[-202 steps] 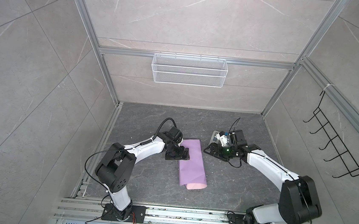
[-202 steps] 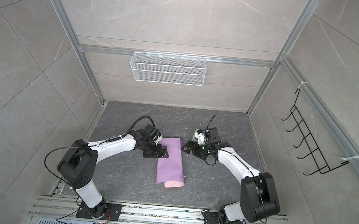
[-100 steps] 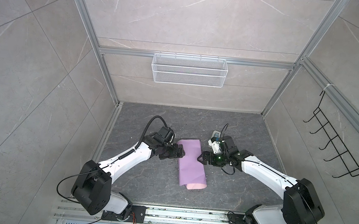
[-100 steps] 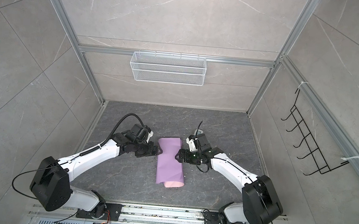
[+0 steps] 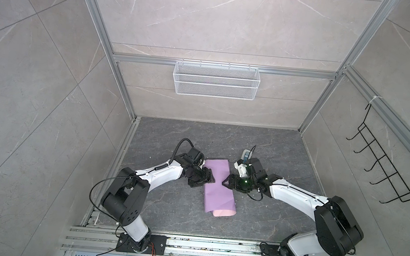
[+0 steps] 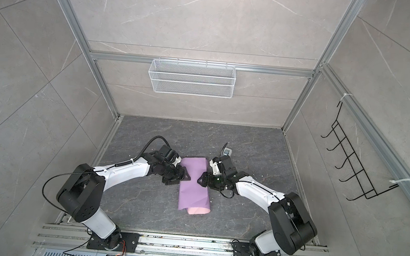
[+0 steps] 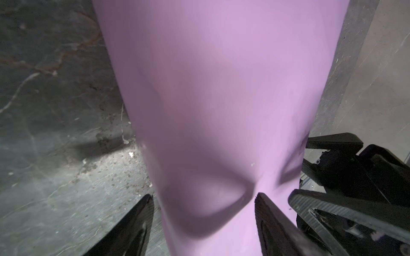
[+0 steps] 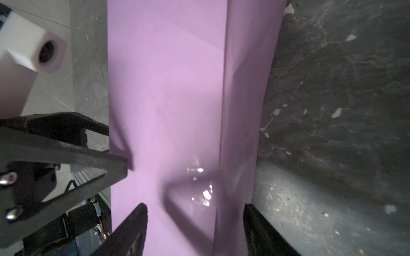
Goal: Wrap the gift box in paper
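Note:
The paper point(image 5: 218, 193) point(image 6: 193, 191) lies folded into a long lilac parcel on the dark floor, its pink face showing at the near end. The gift box is hidden. My left gripper point(image 5: 208, 178) point(image 6: 186, 177) point(image 7: 203, 197) comes at the parcel's middle from the left. It is open, one finger over the paper and the other beside its edge, and the paper is dented between them. Facing it from the right, my right gripper point(image 5: 225, 182) point(image 6: 200, 180) point(image 8: 195, 205) is open, its fingers astride the paper. The parcel keeps its width where the two grippers meet it.
A small grey-white device point(image 5: 246, 155) point(image 6: 227, 151) lies on the floor behind my right wrist. A white wire basket point(image 5: 215, 84) hangs on the back wall and a black hook rack point(image 5: 382, 172) on the right wall. Aluminium rails point(image 5: 188, 243) run along the front.
Both grippers have moved inward to the parcel's middle, the right one coming away from the device. Their jaws have narrowed and the paper has kept its width.

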Motion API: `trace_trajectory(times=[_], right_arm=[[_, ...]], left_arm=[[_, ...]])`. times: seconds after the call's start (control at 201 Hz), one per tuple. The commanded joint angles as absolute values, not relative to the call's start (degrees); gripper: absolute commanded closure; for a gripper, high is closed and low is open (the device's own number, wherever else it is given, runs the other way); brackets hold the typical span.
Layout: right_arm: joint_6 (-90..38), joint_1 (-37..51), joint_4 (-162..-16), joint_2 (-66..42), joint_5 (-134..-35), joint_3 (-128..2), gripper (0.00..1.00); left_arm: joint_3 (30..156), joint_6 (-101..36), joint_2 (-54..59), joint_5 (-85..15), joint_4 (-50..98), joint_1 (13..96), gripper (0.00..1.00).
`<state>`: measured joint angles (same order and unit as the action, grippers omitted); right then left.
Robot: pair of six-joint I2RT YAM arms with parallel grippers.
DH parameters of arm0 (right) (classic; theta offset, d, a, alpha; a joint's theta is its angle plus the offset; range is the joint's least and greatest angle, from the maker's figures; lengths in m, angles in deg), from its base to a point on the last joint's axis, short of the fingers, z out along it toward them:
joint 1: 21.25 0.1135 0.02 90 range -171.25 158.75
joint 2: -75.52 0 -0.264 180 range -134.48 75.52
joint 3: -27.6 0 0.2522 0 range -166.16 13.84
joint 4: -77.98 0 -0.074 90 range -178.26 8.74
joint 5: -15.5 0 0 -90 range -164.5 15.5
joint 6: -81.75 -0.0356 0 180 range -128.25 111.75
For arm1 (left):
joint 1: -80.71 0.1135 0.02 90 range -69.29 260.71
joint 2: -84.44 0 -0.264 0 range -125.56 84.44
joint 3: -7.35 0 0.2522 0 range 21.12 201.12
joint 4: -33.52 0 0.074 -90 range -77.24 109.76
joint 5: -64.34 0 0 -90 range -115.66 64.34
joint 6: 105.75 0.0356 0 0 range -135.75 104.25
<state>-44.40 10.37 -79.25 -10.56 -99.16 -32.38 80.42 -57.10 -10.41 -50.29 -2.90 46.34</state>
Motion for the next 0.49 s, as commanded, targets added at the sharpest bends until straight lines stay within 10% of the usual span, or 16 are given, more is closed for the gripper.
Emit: trace_trajectory(times=[0.0,0.229,0.488], right_arm=[[-46.84,10.82,-83.50,-13.06,-99.90,-34.28,0.33],[-43.42,9.97,-81.12,-19.28,-97.97,-42.56,0.34],[-35.45,9.42,-71.82,-10.48,-94.33,-38.76,0.12]], left_arm=[[84.35,-56.14,-12.60,-51.29,-1.99,47.41,0.26],[91.82,-53.93,-16.73,-49.76,-4.33,49.66,0.23],[79.98,-51.15,-3.05,-45.47,-5.02,49.86,0.11]])
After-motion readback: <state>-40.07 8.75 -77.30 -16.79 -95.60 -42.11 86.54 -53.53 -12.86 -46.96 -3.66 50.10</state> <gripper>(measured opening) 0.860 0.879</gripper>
